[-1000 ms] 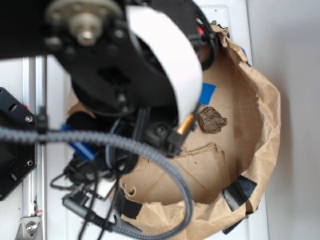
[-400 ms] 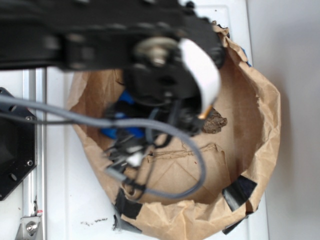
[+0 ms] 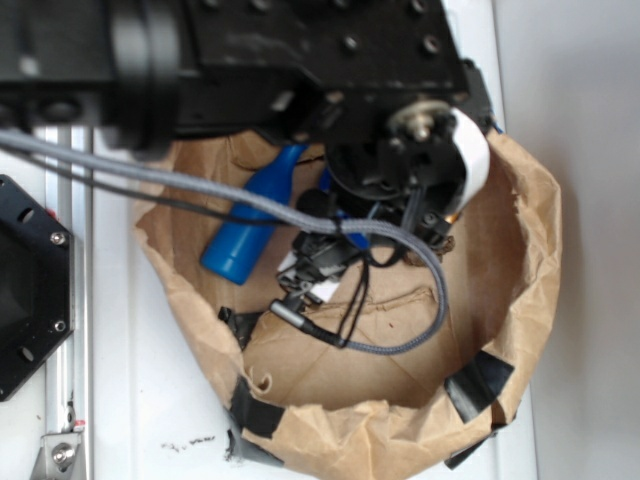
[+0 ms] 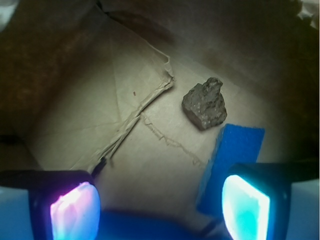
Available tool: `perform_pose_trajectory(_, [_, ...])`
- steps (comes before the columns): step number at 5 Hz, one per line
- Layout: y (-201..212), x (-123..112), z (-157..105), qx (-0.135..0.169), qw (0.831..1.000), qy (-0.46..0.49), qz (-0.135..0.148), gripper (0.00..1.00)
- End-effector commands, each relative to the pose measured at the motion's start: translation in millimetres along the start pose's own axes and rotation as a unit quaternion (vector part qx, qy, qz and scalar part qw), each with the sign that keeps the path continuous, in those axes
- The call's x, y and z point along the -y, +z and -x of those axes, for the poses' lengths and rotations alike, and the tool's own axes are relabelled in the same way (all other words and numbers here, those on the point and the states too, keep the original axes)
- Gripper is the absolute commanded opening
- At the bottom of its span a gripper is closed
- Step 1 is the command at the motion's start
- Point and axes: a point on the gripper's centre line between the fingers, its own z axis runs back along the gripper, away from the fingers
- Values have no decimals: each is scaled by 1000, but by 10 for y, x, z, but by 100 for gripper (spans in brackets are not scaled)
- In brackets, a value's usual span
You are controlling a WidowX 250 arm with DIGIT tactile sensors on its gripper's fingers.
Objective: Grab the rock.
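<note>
Since a second ago we see the arm swing to the right and slightly down across the exterior view, so that its wrist now covers most of the spot where the rock lay exposed; a blue bottle-shaped object, hidden behind the arm before, now shows at the left of the paper bag. From the exterior we can make out only a bit of the rock's edge, as the wrist and its grey cable hang over it.

In the wrist view the gripper stands wide apart, its two glowing fingertips, pink on one side and cyan on the other, at the bottom corners with nothing between them. The rock lies on the brown paper floor ahead of the gripper, nearer the cyan fingertip's side than the pink one, clear of both. A blue patch lies flat between the rock and the cyan fingertip, its far edge just beside the rock. A torn paper fold runs ahead of the pink fingertip.
</note>
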Motion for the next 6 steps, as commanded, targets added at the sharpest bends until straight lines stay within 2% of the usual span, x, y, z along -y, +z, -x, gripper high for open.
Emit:
perform_pose_trajectory(1, [-139,301,-265,56,997,-33,-39,100])
perform_pose_trajectory(2, [-163,374,-394,67,996,-51,-30,100])
perform_pose_trajectory(3, [-154,398,-480,78,994,-64,-34,100])
perform_pose_trajectory(4, [-143,343,-547,86,994,-64,-37,100])
perform_pose_trajectory(5, [-146,304,-575,86,993,-68,-51,100])
perform_pose_trajectory(6, [-205,196,-487,76,993,-60,-61,100])
